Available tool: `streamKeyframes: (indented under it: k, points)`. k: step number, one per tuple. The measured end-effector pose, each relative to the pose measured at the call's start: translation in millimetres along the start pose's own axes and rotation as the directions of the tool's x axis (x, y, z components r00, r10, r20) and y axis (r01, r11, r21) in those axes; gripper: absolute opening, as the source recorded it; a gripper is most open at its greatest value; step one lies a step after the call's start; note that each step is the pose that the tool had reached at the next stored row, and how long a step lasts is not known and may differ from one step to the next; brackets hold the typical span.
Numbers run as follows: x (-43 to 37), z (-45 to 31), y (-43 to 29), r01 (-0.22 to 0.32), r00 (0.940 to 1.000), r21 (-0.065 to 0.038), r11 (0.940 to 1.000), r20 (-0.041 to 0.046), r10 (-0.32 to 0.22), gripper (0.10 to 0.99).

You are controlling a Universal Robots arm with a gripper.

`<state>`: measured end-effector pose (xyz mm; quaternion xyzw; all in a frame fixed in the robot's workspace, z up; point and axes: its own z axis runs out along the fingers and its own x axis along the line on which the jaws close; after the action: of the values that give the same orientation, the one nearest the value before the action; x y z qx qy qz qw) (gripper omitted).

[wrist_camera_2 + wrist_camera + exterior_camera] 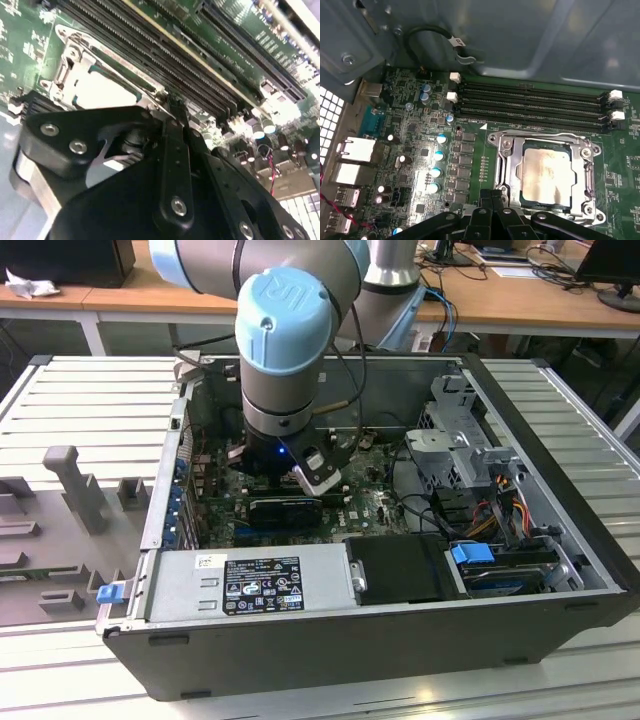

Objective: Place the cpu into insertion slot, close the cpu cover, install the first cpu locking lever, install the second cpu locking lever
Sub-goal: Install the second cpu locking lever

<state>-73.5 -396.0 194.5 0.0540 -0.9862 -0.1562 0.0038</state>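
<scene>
Silvery-beige cpu (546, 174) already sits flat in the insertion slot (514, 165) on the green motherboard (410, 140), just beside the long black memory slots (530, 102). The cpu cover (587, 165) lies closed around it as a metal frame, centre cut-out leaving the chip face bare. Gripper (492, 197) is low at the socket's near edge, fingertips together at the frame rim, probably working a locking lever; can't tell if it grips anything. In the exterior view the arm reaches down into the open computer case (560, 640).

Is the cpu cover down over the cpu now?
Down. In the first wrist view the cpu cover lies flat around the cpu, whose pale face shows through its cut-out.
</scene>
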Motion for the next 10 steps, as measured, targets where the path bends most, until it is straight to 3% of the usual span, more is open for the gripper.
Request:
streamKeyframes:
  k: [1, 3, 4, 10]
  points:
    - [-0.1, -1.2, 0.5, 0.0, 1.0, -0.001, 1.0, 0.0006, 0.0, 0.106]
    - [0.2, -14.7, 4.9, 0.0, 1.0, 0.0, 1.0, -0.0001, 0.0, 0.106]
    - [0.2, -17.9, 5.8, 0.0, 1.0, 0.0, 1.0, 0.0, 0.0, 0.106]
    - [0.2, -19.3, 6.3, 0.0, 1.0, 0.0, 1.0, 0.0, 0.0, 0.106]
